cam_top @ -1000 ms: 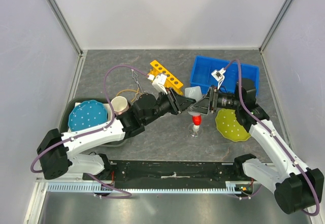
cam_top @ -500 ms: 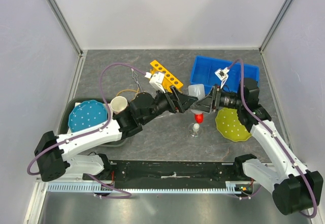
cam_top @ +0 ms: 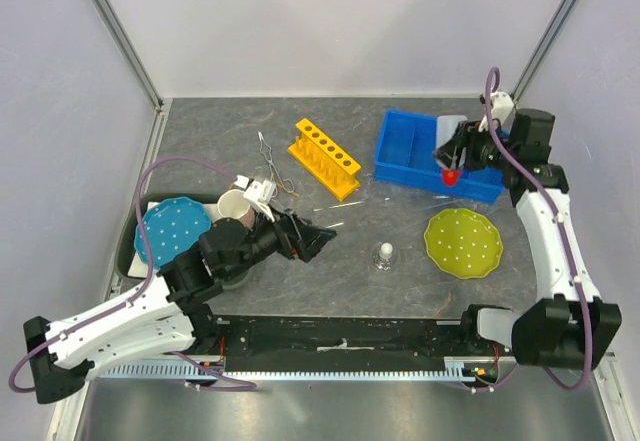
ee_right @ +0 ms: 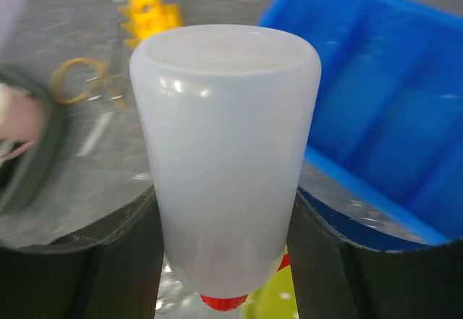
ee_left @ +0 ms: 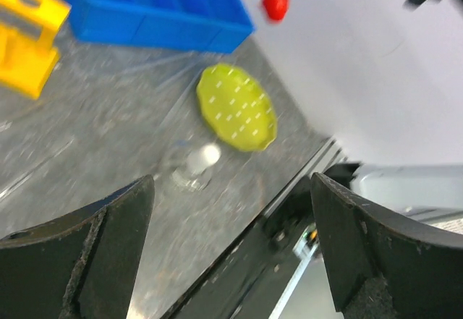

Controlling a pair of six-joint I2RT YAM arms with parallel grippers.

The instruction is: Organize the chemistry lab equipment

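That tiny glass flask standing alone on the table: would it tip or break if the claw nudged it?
The flask looks like thin clear glass, so probably light and fragile. It stands upright with nothing touching it, so a sideways nudge may slide or topple it. Its smooth, rounded shape might roll once down.

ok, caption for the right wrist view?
Right gripper grips white red-nozzled squeeze bottle near the blue compartmented plastic bin.
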